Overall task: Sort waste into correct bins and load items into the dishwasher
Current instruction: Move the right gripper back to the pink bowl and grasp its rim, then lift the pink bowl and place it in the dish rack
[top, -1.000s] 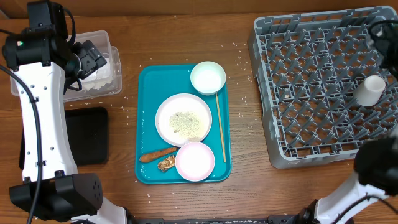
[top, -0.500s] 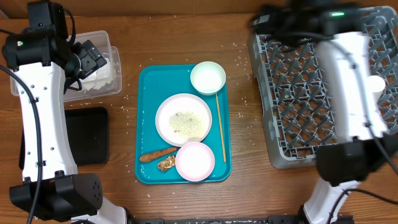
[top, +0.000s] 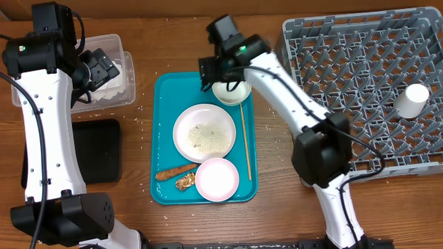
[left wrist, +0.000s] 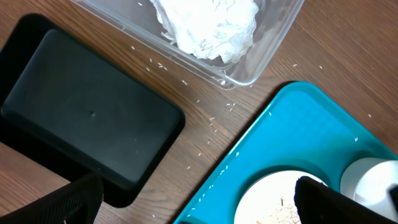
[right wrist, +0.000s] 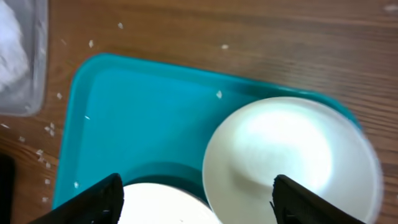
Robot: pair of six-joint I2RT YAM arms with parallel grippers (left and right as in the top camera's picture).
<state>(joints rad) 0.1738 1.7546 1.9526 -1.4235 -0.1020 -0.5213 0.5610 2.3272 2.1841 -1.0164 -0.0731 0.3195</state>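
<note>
1. Right tool (top: 220, 72) fingers apart, empty, over upper bowl (top: 236, 91) at teal tray (top: 166, 93) far corner.
2. Left tool (top: 97, 66) fingers apart, empty, above clear tub (top: 119, 43) holding napkins (top: 114, 86).
3. Plate (top: 204, 133), carrot strip (top: 175, 171), lower bowl (top: 217, 178) on tray.
4. Cup (top: 415, 99) in grey rack (top: 346, 83).
</note>
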